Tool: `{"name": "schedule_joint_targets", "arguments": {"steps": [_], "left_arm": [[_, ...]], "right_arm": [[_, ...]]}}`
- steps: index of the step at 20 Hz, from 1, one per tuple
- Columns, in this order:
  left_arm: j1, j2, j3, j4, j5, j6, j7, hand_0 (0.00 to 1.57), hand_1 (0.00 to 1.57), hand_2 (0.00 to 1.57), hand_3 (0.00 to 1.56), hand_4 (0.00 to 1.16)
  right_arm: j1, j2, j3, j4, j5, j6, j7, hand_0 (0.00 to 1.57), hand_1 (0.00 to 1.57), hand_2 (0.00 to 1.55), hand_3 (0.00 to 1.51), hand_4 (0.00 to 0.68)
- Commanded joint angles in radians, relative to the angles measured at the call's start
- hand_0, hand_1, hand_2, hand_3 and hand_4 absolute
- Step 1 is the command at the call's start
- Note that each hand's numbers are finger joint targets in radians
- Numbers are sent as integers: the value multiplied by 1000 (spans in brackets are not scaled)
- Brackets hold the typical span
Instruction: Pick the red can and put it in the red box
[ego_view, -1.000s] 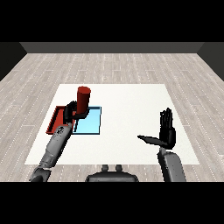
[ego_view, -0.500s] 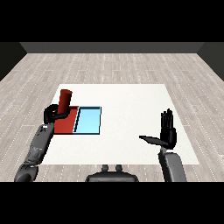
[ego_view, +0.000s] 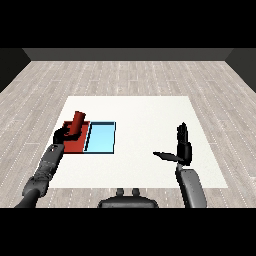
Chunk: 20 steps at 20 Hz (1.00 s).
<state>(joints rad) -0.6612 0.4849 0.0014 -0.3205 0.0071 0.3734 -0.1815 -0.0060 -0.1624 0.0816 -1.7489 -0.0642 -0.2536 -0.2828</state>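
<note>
Can: red can (ego_view: 77, 123) held in left hand (ego_view: 61, 134), tilted, over the red tray (ego_view: 75, 145).
Left hand: fingers curled round the can.
Right hand (ego_view: 183, 148): spread, holding nothing, well apart over the counter (ego_view: 145, 115).
Next move: probably lowering straight into the tray beneath.

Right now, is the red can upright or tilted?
Tilted. The red can leans to the right over the red tray, with the left hand curled round it.
</note>
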Motion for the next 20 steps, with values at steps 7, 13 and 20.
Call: {"name": "schedule_joint_targets", "arguments": {"steps": [7,13,20], "left_arm": [[-75,-51,-35,233,-74,-111,6,0,0,0,0,629],[-148,20,-73,280,-133,-107,95,0,0,0,0,0],[-68,24,141,128,75,-10,-201,0,0,0,0,0]], "right_arm": [[-90,-15,-38,120,13,17,-29,0,0,0,0,0],[-82,-22,-65,130,-26,60,-61,0,0,0,0,0],[-16,29,-39,96,-44,67,-113,0,0,0,0,0]]}}
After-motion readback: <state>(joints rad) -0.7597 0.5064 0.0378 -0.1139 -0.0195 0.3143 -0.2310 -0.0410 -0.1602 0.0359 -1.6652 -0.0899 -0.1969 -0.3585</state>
